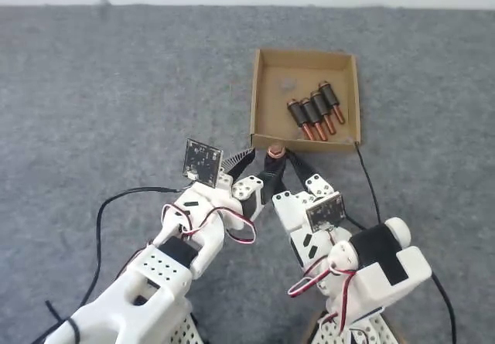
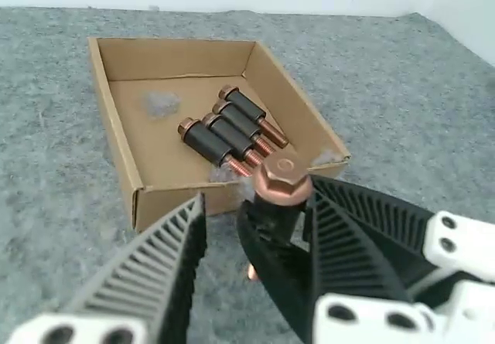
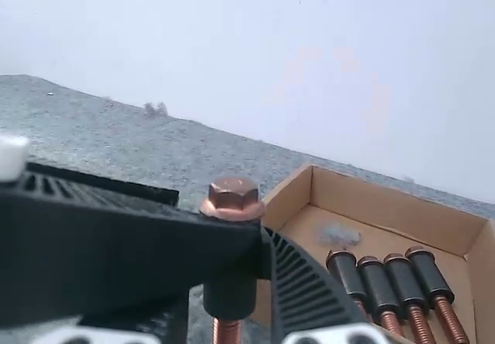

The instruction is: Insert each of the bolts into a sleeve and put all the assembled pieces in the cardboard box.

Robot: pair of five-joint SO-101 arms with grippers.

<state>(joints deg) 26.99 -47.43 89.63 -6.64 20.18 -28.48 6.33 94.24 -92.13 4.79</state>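
**Right pincer [image 1: 281, 160] clamped on a sleeved bolt [image 2: 282, 183], left pincer [image 1: 255, 165] gaping**

I see my right pincer closed narrow around the black sleeve. It holds the piece upright, copper head on top, thread poking out below. It sits just on the near side of the cardboard box [image 1: 305, 56], toward the left end of the near wall. My left pincer stands wide with nothing between its jaws. One jaw is just beside the sleeve, and I cannot tell if it touches. Four assembled pieces [image 1: 315, 110] lie side by side inside the box on the grey carpet [image 1: 116, 89].
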